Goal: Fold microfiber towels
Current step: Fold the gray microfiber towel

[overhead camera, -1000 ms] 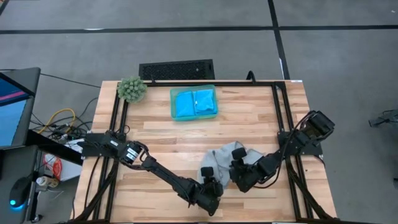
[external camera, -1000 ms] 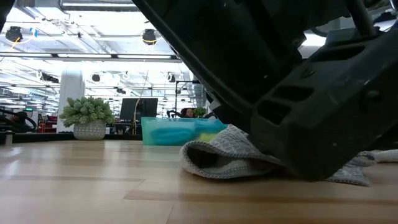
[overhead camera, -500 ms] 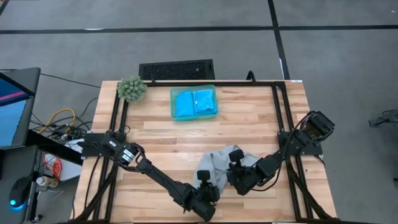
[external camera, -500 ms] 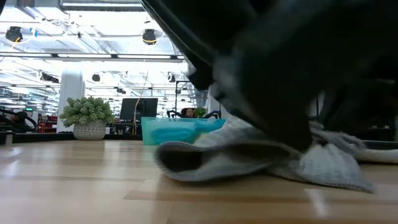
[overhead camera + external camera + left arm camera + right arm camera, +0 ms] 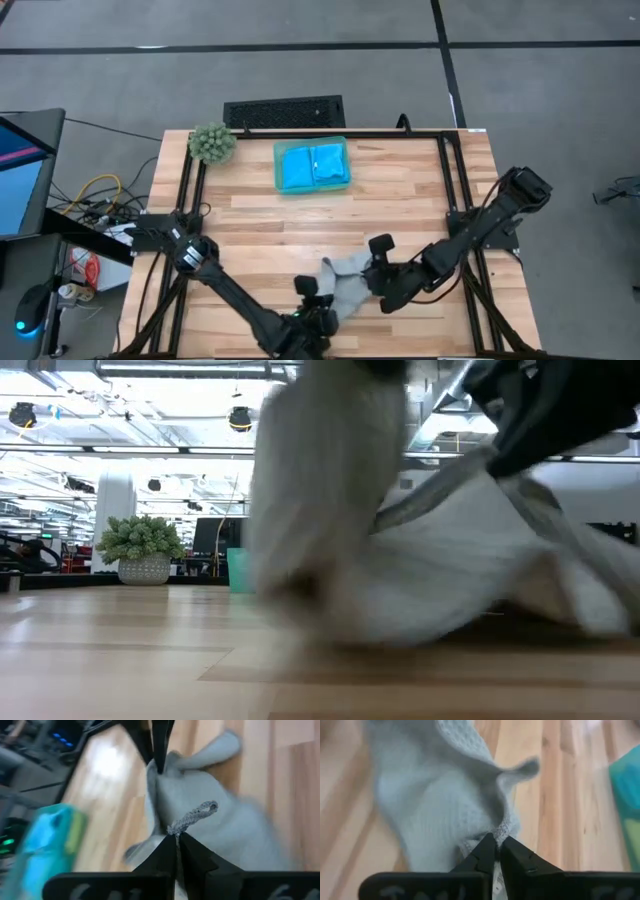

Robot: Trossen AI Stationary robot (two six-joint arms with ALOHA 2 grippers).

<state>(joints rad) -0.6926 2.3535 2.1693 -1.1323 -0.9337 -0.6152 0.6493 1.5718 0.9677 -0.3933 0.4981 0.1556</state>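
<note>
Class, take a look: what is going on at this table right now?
A two-armed robot is working on a light grey towel at the near edge of the wooden table. The left tool and the right tool are each shut on an edge of it, and the cloth hangs bunched between them, lifted partly off the wood. It is not folded yet. Farther back, a teal tray holds blue towels, with a green plant ball beside it.

The grey towel (image 5: 420, 550) is blurred in the low view, hiding the tray.
</note>
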